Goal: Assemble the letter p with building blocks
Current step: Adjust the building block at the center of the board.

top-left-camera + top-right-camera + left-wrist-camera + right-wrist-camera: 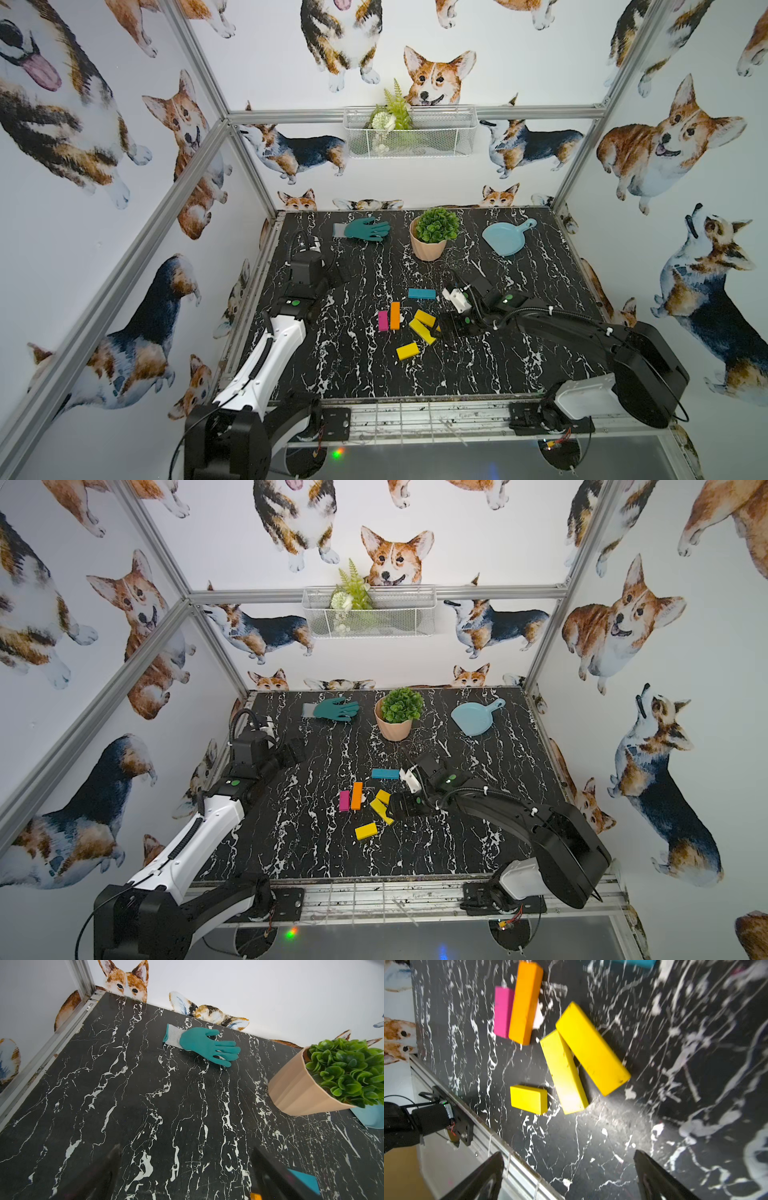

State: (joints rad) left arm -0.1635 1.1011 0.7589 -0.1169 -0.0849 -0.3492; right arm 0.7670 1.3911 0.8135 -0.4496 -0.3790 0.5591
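Six building blocks [356, 796] lying loose at mid-counter [353, 374], teal bar [422, 293] at the cluster's 12 o'clock, pink bar [382, 321] and orange bar [395, 316] touching at 9 o'clock, two yellow bars [422, 331] meeting in a V at 3 o'clock, third yellow bar [407, 351] at 6 o'clock, right pincer [568, 1152] spread wide and empty beside the V, left pincer [187, 1148] likewise apart, off at 10 o'clock.

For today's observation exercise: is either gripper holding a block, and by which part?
Nothing is held. The right gripper is open near the yellow blocks; the left gripper is open too, gripping nothing.
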